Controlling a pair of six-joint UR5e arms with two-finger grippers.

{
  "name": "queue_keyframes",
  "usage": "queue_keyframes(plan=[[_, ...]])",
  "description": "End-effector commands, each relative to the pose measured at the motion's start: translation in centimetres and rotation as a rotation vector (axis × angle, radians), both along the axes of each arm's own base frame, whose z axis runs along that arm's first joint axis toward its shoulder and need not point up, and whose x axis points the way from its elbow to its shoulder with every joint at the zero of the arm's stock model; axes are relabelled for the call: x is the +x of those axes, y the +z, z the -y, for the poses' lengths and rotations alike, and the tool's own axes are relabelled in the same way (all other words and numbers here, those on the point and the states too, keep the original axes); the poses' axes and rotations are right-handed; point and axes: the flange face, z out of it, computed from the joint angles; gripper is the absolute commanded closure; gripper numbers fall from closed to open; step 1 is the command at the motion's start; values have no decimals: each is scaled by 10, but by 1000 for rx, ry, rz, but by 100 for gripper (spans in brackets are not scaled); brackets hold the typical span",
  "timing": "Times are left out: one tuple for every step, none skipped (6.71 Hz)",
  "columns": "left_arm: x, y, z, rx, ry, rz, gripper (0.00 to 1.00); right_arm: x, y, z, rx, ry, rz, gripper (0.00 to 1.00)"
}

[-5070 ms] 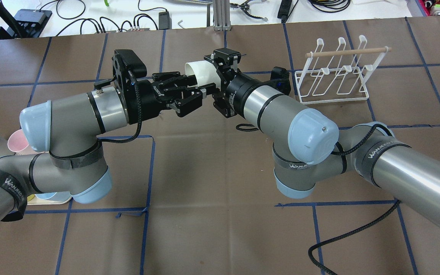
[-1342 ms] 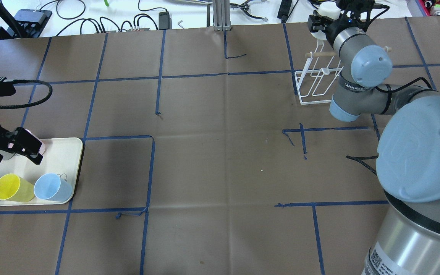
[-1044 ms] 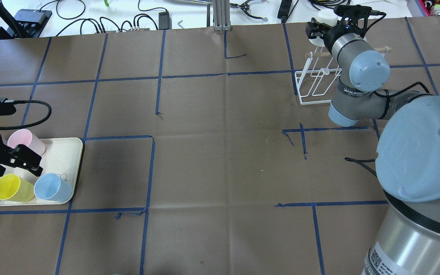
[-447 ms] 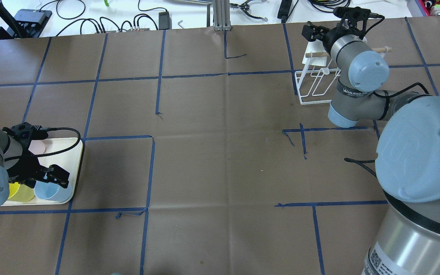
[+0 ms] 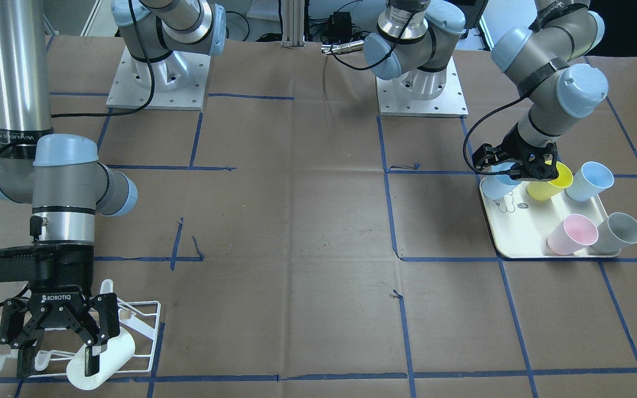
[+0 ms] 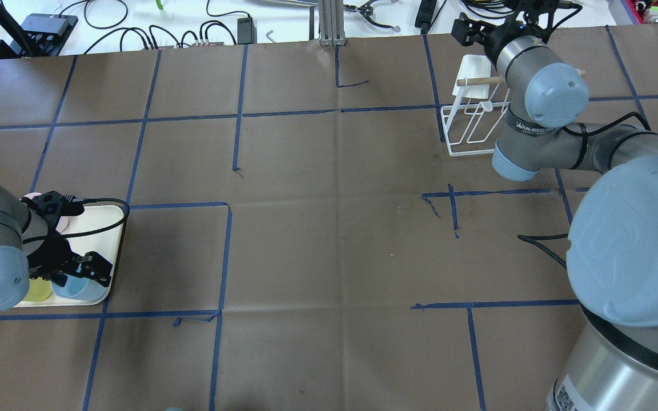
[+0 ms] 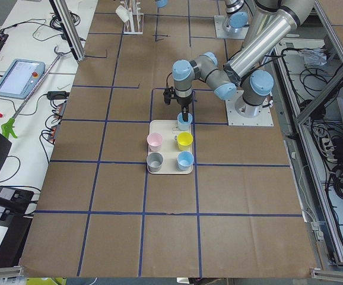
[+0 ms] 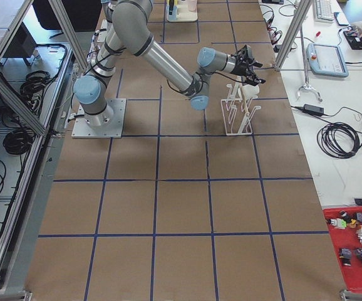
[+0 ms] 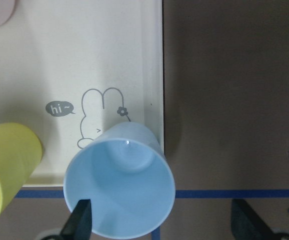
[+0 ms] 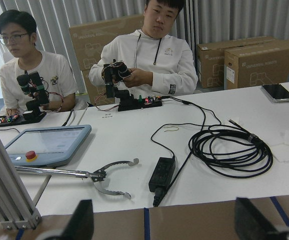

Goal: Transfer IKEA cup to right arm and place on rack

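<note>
The white IKEA cup (image 5: 105, 354) hangs tilted on the white wire rack (image 5: 140, 323), at its end prong; it also shows in the overhead view (image 6: 470, 69). My right gripper (image 5: 57, 358) is open and empty just above the rack, one finger close in front of the cup. The right wrist view shows nothing between its fingertips (image 10: 82, 220). My left gripper (image 5: 517, 172) is open over a light blue cup (image 9: 119, 185) that stands at the near corner of the cream bear tray (image 9: 109, 50).
The tray (image 5: 517, 235) also holds a yellow cup (image 5: 551, 185), a second blue cup (image 5: 589, 179), a pink cup (image 5: 573, 235) and a grey cup (image 5: 620, 235). Blue tape lines grid the brown table. Cables and operators are beyond the far edge.
My right gripper set the white cup on the rack, opened and drew back from it. My left arm moved from the pink cup to above the light blue cup.
</note>
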Motion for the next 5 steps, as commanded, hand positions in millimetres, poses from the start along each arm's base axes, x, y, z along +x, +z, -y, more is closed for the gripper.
queue_keyframes(plan=[[1, -1, 0, 9, -5, 3, 66, 18, 61, -18, -54, 18, 46, 0], [1, -1, 0, 9, -4, 1, 86, 40, 84, -30, -37, 35, 146, 0], [0, 0, 0, 8, -6, -1, 99, 68, 100, -49, -35, 53, 236, 0], [2, 3, 2, 2, -9, 3, 100, 83, 99, -71, 2, 40, 356, 0], [3, 18, 4, -28, -10, 24, 100, 84, 99, -94, 35, 2, 479, 0]])
